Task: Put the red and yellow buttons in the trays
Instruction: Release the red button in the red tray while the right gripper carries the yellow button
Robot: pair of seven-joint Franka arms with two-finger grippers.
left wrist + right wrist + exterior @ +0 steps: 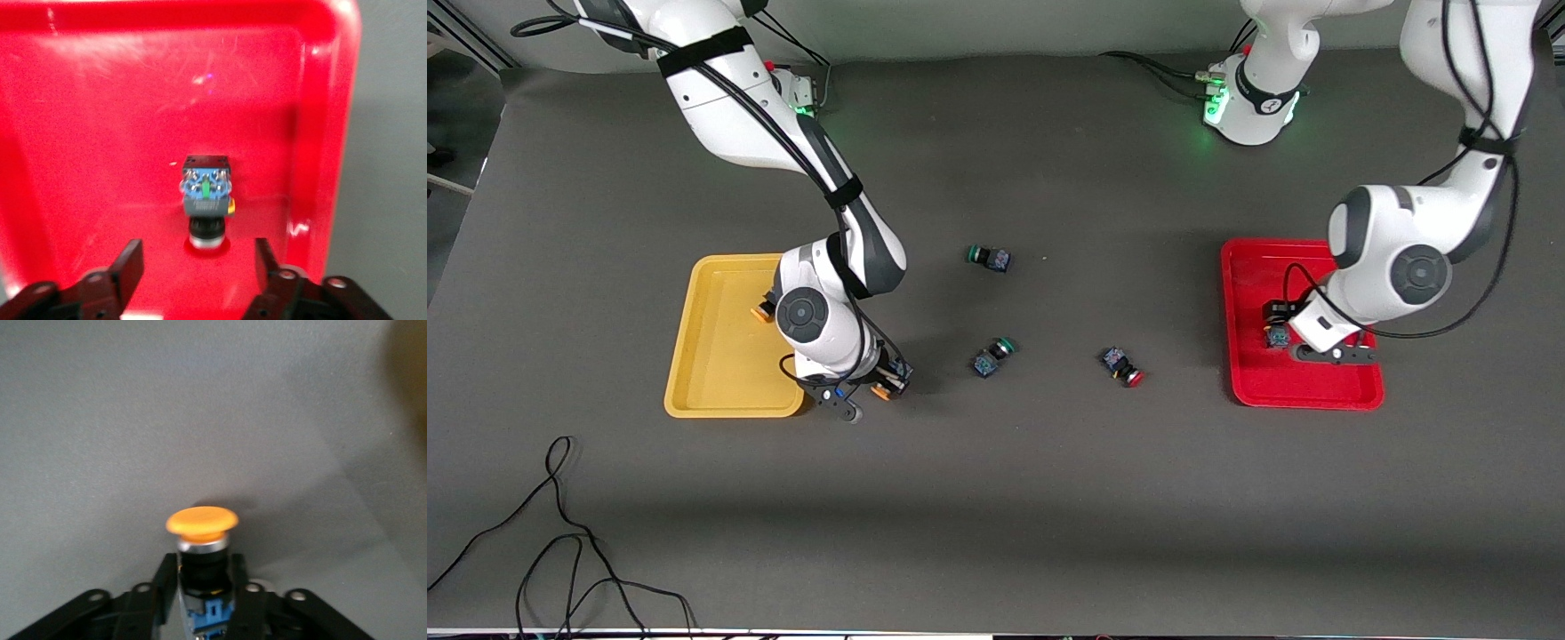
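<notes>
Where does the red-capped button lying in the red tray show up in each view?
Front view: red-capped button in the red tray, half hidden by the left gripper.
Left wrist view: centre, just ahead of the open fingers.
Right wrist view: not in it.
Shared landmark: the red tray.

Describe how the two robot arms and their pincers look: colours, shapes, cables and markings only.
Both arms have glossy white rounded shells with dark grey joint discs, and black cables strapped along them with black bands. Green lights glow at the bases. The left pincer and the right pincer are black, with two flat fingers and silver screws.
</notes>
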